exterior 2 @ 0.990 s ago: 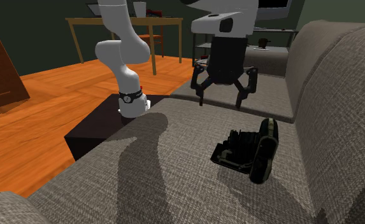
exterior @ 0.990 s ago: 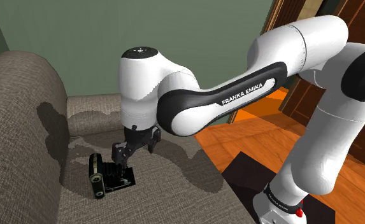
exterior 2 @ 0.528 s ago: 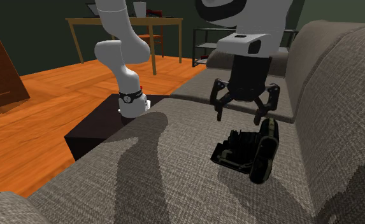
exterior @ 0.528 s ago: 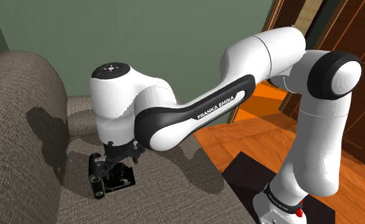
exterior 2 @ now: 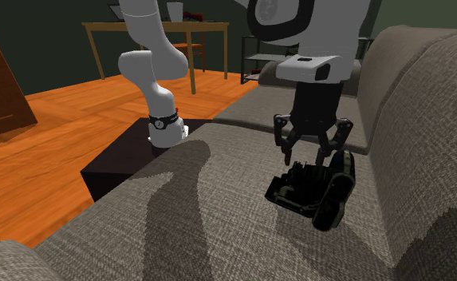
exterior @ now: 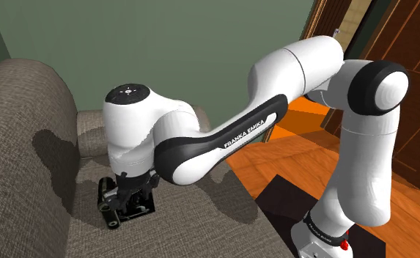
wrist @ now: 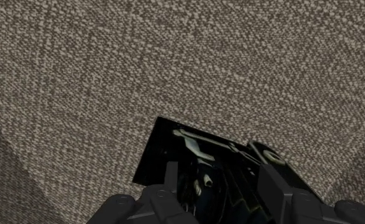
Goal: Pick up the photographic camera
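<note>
Note the gripper [exterior 2: 309, 153] spread open and pointing straight down, clasping nothing, with its fingertips near the top of the photographic camera [exterior 2: 308, 191]. Locate the camera directly beneath, on the sofa seat [exterior 2: 218, 207] near the backrest [exterior 2: 426, 120], with its long axis apparently running along the backrest. Judge the remaining travel as short and vertical, so lower further before closing.

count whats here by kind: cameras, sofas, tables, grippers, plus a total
black camera: 1
sofa: 1
wooden table: 1
gripper: 1
total: 4
</note>
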Tool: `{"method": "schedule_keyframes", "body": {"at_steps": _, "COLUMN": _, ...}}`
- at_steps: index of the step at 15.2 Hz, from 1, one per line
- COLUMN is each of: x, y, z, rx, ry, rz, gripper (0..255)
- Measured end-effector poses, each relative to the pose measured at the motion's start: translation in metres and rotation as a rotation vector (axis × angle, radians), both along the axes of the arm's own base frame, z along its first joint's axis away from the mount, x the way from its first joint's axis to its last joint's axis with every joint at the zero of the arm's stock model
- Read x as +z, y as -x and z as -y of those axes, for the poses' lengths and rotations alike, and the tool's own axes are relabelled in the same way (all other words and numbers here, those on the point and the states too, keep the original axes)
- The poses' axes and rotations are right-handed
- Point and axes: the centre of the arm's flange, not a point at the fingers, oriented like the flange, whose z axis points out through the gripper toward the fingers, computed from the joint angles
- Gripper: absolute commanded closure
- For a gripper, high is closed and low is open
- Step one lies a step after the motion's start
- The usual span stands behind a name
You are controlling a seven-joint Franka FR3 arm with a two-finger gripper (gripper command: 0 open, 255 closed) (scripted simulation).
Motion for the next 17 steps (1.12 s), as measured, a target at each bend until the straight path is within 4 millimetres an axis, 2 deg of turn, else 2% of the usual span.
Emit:
{"method": "schedule_keyframes", "body": {"at_steps": 8, "x": 0.001, "y": 0.0, "z": 0.0, "rx": 0.0, "ry": 0.016, "rz": -0.008, "gripper": 255}}
{"method": "schedule_keyframes", "body": {"at_steps": 12, "x": 0.007, "y": -0.001, "z": 0.008, "rx": -0.009, "ry": 0.03, "rz": -0.02, "gripper": 255}}
{"method": "schedule_keyframes", "body": {"at_steps": 17, "x": 0.029, "y": -0.003, "z": 0.01, "rx": -0.012, "ry": 0.034, "rz": -0.024, "gripper": 255}}
